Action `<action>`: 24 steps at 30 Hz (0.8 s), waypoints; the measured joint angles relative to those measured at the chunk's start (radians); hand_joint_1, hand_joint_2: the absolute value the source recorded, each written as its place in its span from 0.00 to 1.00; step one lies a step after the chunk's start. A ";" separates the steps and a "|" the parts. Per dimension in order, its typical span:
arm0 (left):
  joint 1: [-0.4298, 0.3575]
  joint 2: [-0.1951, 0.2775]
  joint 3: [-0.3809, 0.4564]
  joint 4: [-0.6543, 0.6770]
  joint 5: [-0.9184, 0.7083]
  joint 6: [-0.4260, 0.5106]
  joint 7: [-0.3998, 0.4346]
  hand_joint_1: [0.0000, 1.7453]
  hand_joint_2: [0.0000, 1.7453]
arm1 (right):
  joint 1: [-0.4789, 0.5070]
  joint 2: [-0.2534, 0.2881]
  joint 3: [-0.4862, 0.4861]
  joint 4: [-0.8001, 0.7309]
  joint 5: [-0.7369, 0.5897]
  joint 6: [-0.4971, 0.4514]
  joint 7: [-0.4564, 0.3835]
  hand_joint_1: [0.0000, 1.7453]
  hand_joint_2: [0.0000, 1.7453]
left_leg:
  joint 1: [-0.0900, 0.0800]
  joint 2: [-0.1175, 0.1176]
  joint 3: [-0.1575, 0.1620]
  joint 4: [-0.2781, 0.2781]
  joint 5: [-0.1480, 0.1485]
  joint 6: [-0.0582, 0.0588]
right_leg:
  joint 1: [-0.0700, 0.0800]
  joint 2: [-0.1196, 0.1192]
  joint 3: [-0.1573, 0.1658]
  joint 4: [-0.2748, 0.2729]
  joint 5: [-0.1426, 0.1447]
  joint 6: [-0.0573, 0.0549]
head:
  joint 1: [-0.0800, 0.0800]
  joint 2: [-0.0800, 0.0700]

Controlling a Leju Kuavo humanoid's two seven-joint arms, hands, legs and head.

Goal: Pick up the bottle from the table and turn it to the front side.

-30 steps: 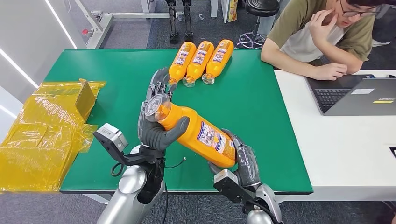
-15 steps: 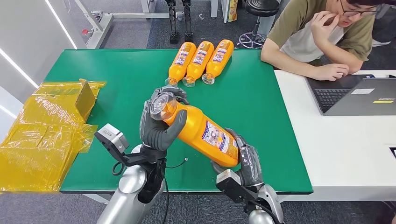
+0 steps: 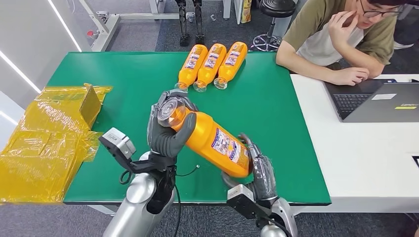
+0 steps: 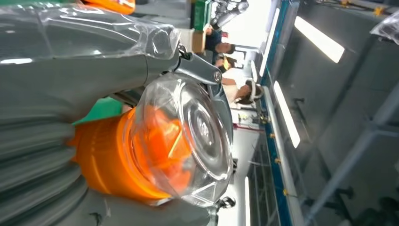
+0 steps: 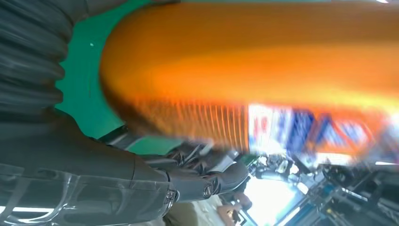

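orange bottle (image 3: 212,139): large, with a clear cap and a printed label on its side; lifted above the green table, lying slanted between both robot hands, cap end toward the far left, base end toward the near right.
clear cap (image 4: 188,136): see-through dome over an orange neck, seen close up in the left wrist view, ringed by grey fingers.
left hand (image 3: 169,129): clasps the bottle at the neck and cap end, thumb across the near side of the shoulder, darker fingers curled round the cap from behind.
right hand (image 3: 257,170): cradles the base end of the bottle, fingers rising up along its far side; the right wrist view shows the orange body and a blurred stripe of blue and white label clear of the palm.
label (image 3: 228,146): white panel with blue and red print, facing up and toward the near side; the words are too small to read.
green table (image 3: 123,74): mat-covered top under the held bottle.
three bottles (image 3: 211,64): smaller-looking orange ones lying side by side at the far edge of the table, touching, caps pointing toward the robot, well apart from the held bottle.
yellow wrapping (image 3: 44,138): crumpled translucent film at the table's left edge, partly overhanging it.
person (image 3: 341,39): sits at the adjoining white table (image 3: 365,163) on the right, one forearm on it, the other hand raised to the face.
laptop (image 3: 375,101): open on the white table, just beside the person's forearm.
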 joint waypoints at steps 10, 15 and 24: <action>-0.002 0.001 0.000 0.031 -0.006 0.112 -0.008 1.00 1.00 | 0.001 0.036 0.006 -0.006 -0.075 -0.063 -0.045 0.00 1.00 | 0.000 0.000 0.000 0.000 0.000 0.000 | 0.000 0.000 0.000 0.000 0.000 0.000 | 0.000 0.000; 0.001 0.001 0.000 0.043 -0.067 0.244 -0.008 1.00 1.00 | 0.003 0.046 0.014 -0.007 -0.087 -0.079 -0.048 0.00 1.00 | 0.000 0.000 0.000 0.000 0.000 0.000 | 0.000 0.000 0.000 0.000 0.000 0.000 | 0.000 0.000; 0.029 0.027 0.015 0.041 -0.445 0.530 0.113 1.00 1.00 | 0.016 0.062 0.025 -0.014 -0.110 -0.095 -0.059 0.00 1.00 | 0.000 0.000 0.000 0.000 0.000 0.000 | 0.000 0.000 0.000 0.000 0.000 0.000 | 0.000 0.000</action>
